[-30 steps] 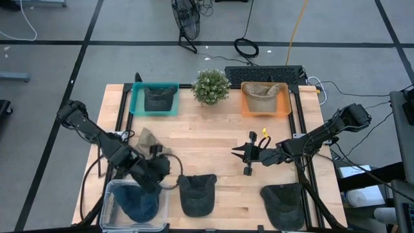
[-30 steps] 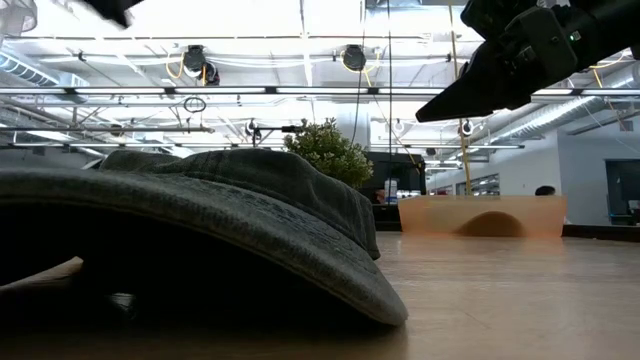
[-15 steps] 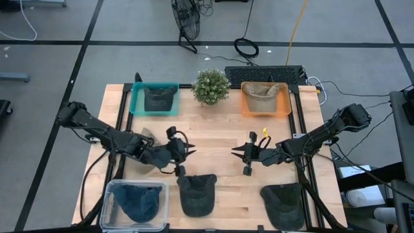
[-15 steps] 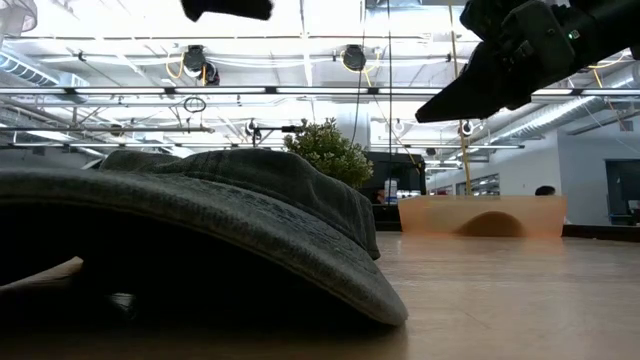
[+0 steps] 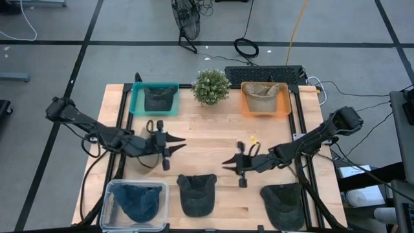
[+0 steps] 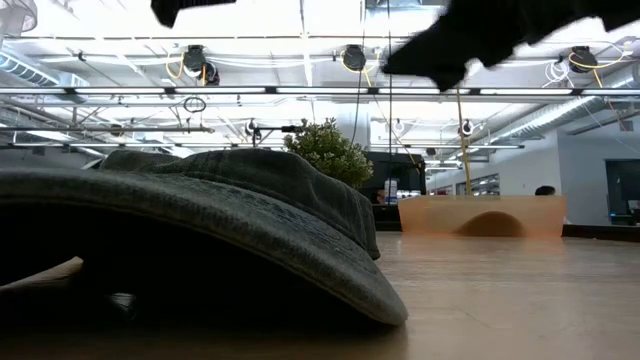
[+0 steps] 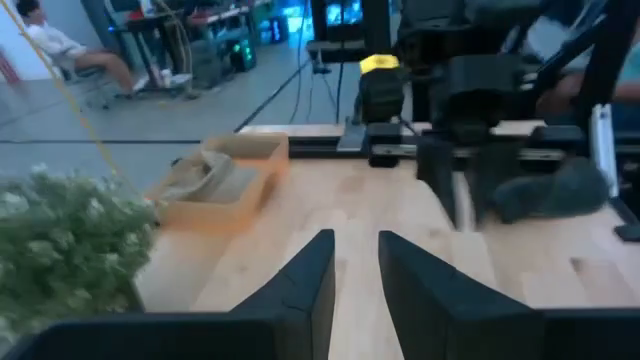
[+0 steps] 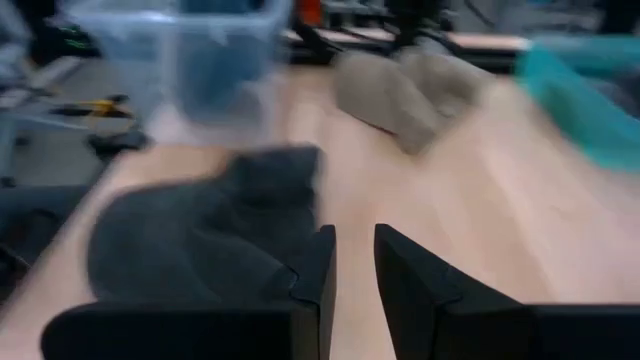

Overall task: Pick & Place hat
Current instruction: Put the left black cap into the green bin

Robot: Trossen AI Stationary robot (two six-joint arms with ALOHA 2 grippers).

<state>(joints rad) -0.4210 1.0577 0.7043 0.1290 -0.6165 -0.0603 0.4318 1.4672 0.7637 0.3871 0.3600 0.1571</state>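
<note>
Several hats were out on the table [image 5: 213,133]. One dark grey hat [image 5: 197,193] lay flat near the front edge, about mid-width, and it filled the low view's foreground [image 6: 200,235]. Another dark hat [image 5: 283,205] sat at the front right corner. A blue hat [image 5: 139,202] was down inside the clear bin [image 5: 108,194] at the front left corner. At the back, a dark hat [image 5: 158,98] rested in the teal bin [image 5: 134,103] and a tan hat [image 5: 264,96] in the orange bin [image 5: 284,107], with the potted plant [image 5: 211,86] between the two bins.

Left pincer [image 5: 173,144] hung over the table's left half, pointing toward the centre, behind the front-centre hat and holding nothing; its fingers [image 7: 300,285] stood slightly parted with bare wood showing between them. Its wrist view looked across to the orange bin [image 7: 225,185] and the plant [image 7: 60,240].

Right pincer [image 5: 228,162] reached in from the right, well above the middle of the table, just behind and to the right of the front-centre hat, empty as well. Its fingers [image 8: 315,270] were slightly apart, and the grey hat [image 8: 200,235] lay just beside them in that wrist view, with a tan hat [image 8: 400,85] lying on the table farther off and the clear bin [image 8: 200,40] beyond.
</note>
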